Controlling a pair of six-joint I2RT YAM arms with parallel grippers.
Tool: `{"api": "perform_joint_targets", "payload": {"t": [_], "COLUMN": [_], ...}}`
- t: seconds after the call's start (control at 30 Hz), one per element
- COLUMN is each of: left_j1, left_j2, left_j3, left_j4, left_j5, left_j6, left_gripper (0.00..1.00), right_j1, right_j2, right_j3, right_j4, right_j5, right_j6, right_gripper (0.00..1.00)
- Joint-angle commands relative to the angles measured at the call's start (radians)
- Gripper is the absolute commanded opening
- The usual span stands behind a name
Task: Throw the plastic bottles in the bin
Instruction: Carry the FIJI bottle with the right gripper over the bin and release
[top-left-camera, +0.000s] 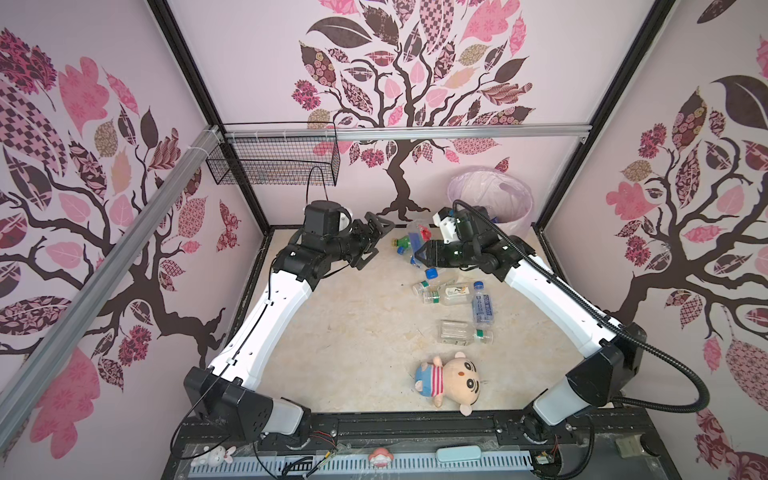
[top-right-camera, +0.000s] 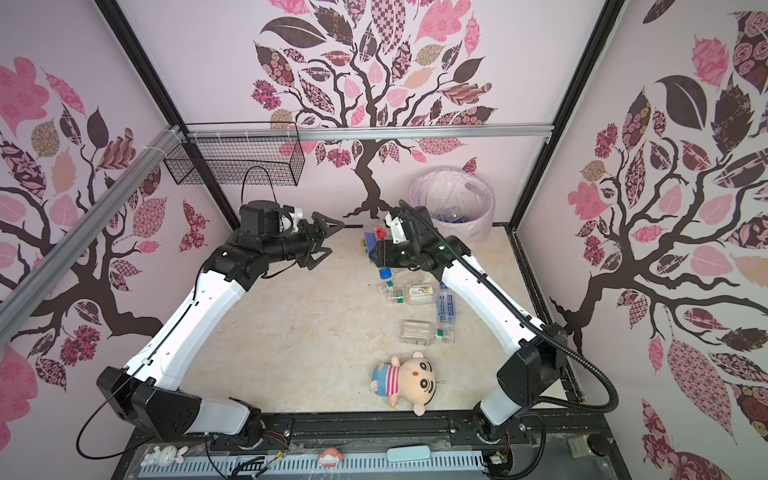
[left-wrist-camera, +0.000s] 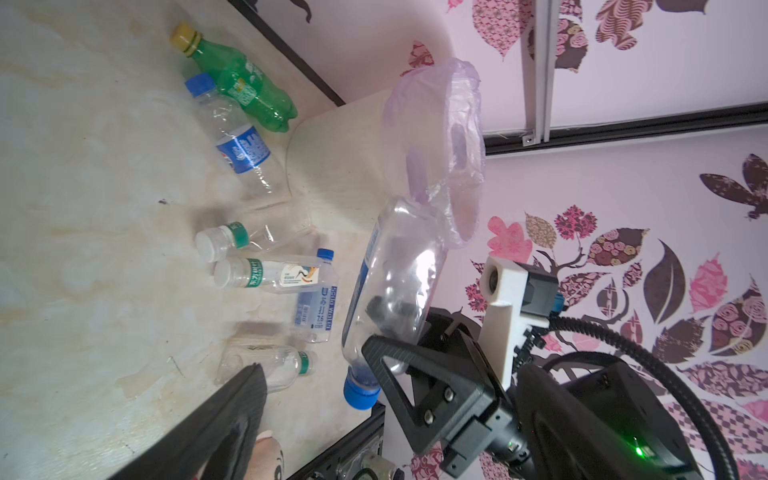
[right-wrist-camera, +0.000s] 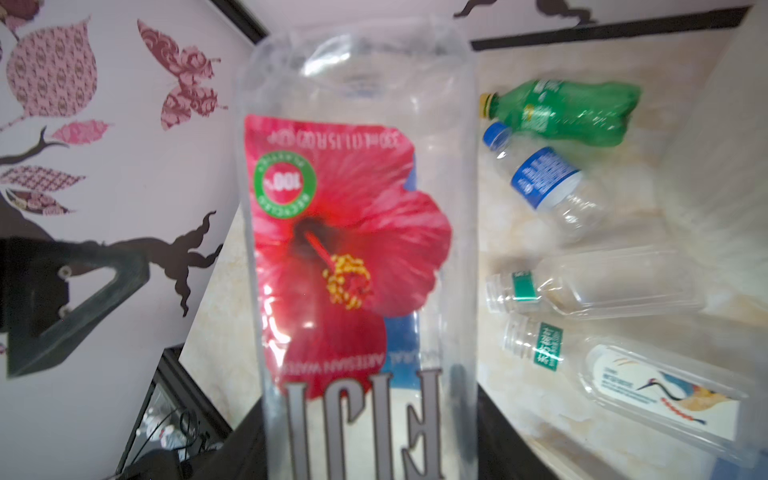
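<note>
– Pale marbled tabletop (top-left-camera: 332, 332), pink tree-print walls (top-left-camera: 249, 83). From my console, the right gripper (top-left-camera: 420, 254) is clamped on a clear, square-shouldered bottle (right-wrist-camera: 357, 232) with a glossy red hibiscus label. It is lifted off the table, near the bin (top-left-camera: 519, 220).
– And your left?
– My left gripper (top-left-camera: 380, 241) is spread wide, holding nothing.
– What can't you make out?
– My right wrist view is soft and cuts off the bottle's cap end. One ridged black finger (left-wrist-camera: 376, 347) shows plainly; its partner is a dark shape through the plastic. My arm covers part of the ribbed cream bin's inside, and a crinkled pale bag (left-wrist-camera: 432, 104) drapes its rim.
– Loose ones?
– A dented green bottle (left-wrist-camera: 249, 91) and clear bottles (top-left-camera: 444, 295) lie flat on the table.
</note>
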Motion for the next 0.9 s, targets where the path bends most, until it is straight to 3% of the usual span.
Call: {"api": "perform_joint_targets", "payload": {"t": [0.0,0.2,0.5,0.67,0.87], "left_j1": [-0.030,-0.060,-0.112,-0.116,-0.117], "left_j2": [0.043,0.096,0.157,0.176,0.182], "left_j3": [0.100,0.185,0.306,0.323,0.317], "left_j4": [-0.038,-0.072,-0.084,-0.080,-0.090], "left_j5": [0.026,0.054,0.087,0.099,0.105], "left_j6": [-0.009,-0.025,-0.027,-0.042,-0.044], "left_gripper": [0.97,0.97,0.97,0.97,0.97], "right_j1": [-0.050,-0.134,-0.143,-0.143,-0.158], "right_j2": [-0.051,-0.048,-0.011,-0.004,0.064], "right_j3": [0.093,0.263,0.600,0.694,0.680], "right_j4": [-0.020,-0.029,-0.013,0.054,0.090], "right_j5": [0.069,0.195,0.463,0.520,0.592], "right_j6": [-0.006,-0.070,-0.220,-0.240,-0.257], "right_gripper": [0.42,0.42,0.42,0.42,0.44]}}
